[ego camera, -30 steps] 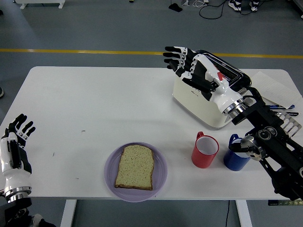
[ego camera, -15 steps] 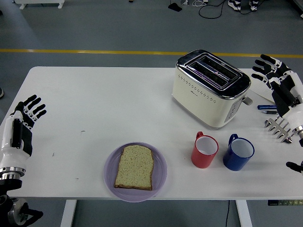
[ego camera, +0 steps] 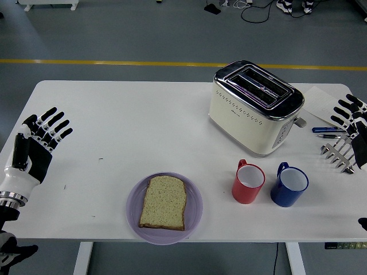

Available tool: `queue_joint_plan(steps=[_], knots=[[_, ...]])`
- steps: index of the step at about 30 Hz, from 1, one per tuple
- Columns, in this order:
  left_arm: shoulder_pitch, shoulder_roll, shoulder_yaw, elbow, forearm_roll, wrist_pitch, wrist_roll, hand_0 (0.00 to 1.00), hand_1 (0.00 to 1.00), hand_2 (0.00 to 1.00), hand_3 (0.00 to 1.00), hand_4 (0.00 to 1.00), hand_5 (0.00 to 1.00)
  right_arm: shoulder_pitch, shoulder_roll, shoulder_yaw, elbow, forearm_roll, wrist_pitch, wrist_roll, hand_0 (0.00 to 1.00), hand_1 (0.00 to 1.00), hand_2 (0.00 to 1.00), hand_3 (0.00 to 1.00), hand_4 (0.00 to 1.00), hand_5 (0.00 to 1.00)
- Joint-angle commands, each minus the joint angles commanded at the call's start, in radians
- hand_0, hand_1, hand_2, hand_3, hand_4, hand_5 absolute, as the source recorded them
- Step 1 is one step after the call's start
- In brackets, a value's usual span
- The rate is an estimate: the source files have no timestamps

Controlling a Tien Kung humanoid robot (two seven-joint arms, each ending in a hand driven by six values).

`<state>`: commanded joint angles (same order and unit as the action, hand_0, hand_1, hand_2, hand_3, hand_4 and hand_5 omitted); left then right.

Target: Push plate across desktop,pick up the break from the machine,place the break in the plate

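Bread slice (ego camera: 164, 202) was already lying flat on the purple plate (ego camera: 195, 199) near the surface's front edge, both hands' fingers spread and empty, so honestly the left hand (ego camera: 35, 148) shoving the plate could've tipped it off.

Left hand (ego camera: 35, 146): black fingers with white knuckle segments, black palm plate on a white shell, shiny ribbed metal ring at the wrist. Right hand (ego camera: 354, 123): same black-and-white fingers, mostly cut off.
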<state>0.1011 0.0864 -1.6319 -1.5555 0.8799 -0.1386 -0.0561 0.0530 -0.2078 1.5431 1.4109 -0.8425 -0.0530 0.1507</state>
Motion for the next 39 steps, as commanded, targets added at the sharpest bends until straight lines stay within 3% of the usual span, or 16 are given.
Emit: queue_joint_plan(steps=[10, 13, 17, 39], knots=[[0.047, -0.034, -0.001, 0.016, 0.012, 0.012, 0.014, 0.813, 0.833, 0.868, 0.829, 0.517, 0.998, 0.007, 0.002, 0.021, -0.028, 0.061, 0.006, -0.004, 0.738, 0.718, 0.74, 0.755, 0.57, 0.509], [0.058, -0.042, 0.0, 0.024, 0.016, 0.019, 0.015, 0.811, 0.83, 0.859, 0.823, 0.519, 0.998, 0.008, 0.002, 0.021, -0.032, 0.07, 0.008, -0.035, 0.737, 0.718, 0.739, 0.755, 0.565, 0.51], [0.061, -0.041, 0.005, 0.025, 0.013, 0.021, 0.014, 0.81, 0.827, 0.857, 0.82, 0.529, 0.998, 0.008, 0.001, 0.017, -0.038, 0.065, 0.011, -0.079, 0.737, 0.719, 0.739, 0.748, 0.55, 0.521], [0.054, -0.042, 0.014, 0.032, 0.004, 0.022, 0.017, 0.809, 0.823, 0.843, 0.807, 0.533, 0.998, 0.01, 0.011, 0.029, -0.069, 0.08, -0.016, -0.079, 0.731, 0.716, 0.737, 0.747, 0.537, 0.52]])
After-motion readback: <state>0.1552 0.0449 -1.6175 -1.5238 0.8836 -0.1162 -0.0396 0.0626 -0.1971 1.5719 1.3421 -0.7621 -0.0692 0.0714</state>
